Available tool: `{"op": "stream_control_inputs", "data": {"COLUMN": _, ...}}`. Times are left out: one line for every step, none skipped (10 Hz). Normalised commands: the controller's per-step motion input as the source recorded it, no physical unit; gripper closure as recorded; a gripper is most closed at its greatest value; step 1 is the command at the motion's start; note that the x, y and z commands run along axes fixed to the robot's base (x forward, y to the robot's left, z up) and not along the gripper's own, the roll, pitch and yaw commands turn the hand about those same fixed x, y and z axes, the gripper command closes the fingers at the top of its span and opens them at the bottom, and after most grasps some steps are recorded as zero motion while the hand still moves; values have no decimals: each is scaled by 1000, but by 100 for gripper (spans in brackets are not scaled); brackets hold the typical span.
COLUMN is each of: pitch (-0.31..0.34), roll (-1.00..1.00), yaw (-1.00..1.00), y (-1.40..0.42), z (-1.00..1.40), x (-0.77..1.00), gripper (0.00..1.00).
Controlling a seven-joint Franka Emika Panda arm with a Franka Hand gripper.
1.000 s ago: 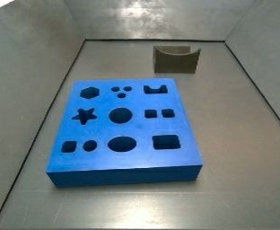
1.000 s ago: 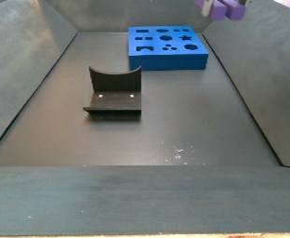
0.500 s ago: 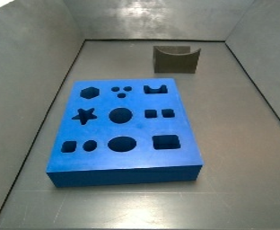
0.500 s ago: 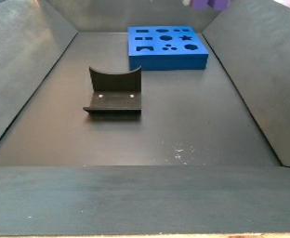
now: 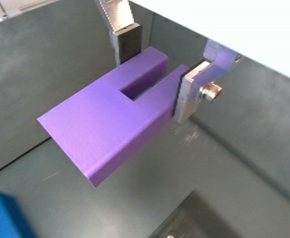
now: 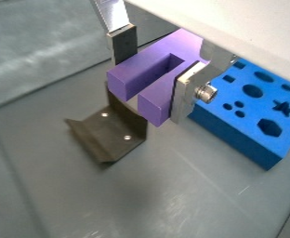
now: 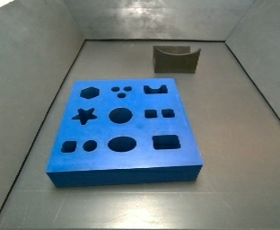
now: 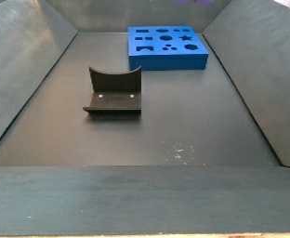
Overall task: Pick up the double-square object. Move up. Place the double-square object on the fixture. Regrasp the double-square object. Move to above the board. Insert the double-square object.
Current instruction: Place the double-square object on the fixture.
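While my gripper (image 5: 158, 79) shows only in the wrist views, its jaws are clamped on the block (image 5: 116, 116), a smooth, matte light-purple plastic piece with flat faces, square edges and a rectangular notch cut into its upper end. One flat silver finger (image 5: 193, 91) presses against the block's side beside the notch, with a round metal screw head showing on its outer face; the opposite finger (image 5: 125, 37), silver with a dark pad, bears on the far side. In a wrist view the block (image 6: 160, 84) hangs in the air above the floor, between the fixture (image 6: 105, 137) and the board (image 6: 253, 108), touching neither. That fixture is a dark olive-grey holder with raised sides and a dipped middle, and two small light dots mark its inner face. Seen in both side views, the fixture (image 7: 176, 59) (image 8: 112, 93) stands on the dull grey metal floor well apart from the board (image 7: 125, 132) (image 8: 167, 47). My board is a thick, bright-blue rectangular slab lying flat, its top pierced by dark cut-outs: a star, circles, squares, a hexagon and a notched shape. Grey sheet-metal walls (image 8: 30, 56) with a brushed, faintly reflective finish enclose the floor. Neither side view shows the gripper body or the block clearly; a small purple trace at the upper edge is too cropped to identify.
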Motion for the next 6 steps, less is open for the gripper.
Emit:
{"op": "stream_control_inputs", "data": {"pitch": 150, "roll": -1000, "yaw": -107, "y": -44, "z": -373, "x": 1000, "gripper": 100}}
{"op": "stream_control_inputs", "data": {"pitch": 152, "roll": -1000, "yaw": -110, "y": -37, "z": -334, "x": 1000, "gripper": 100}}
{"op": "stream_control_inputs", "data": {"pitch": 168, "roll": -1000, "yaw": -119, "y": -20, "z": -276, "x": 1000, "gripper": 100}}
{"op": "stream_control_inputs", "data": {"pitch": 174, "roll": -1000, "yaw": -128, "y": -6, "z": -237, "x": 1000, "gripper": 100}}
{"op": "stream_control_inputs", "data": {"pitch": 170, "roll": -997, "yaw": -146, "y": 12, "z": -189, "x": 1000, "gripper": 100}}
{"op": "stream_control_inputs", "data": {"pitch": 152, "roll": -903, "yaw": -142, "y": 18, "z": -171, "x": 1000, "gripper": 100}}
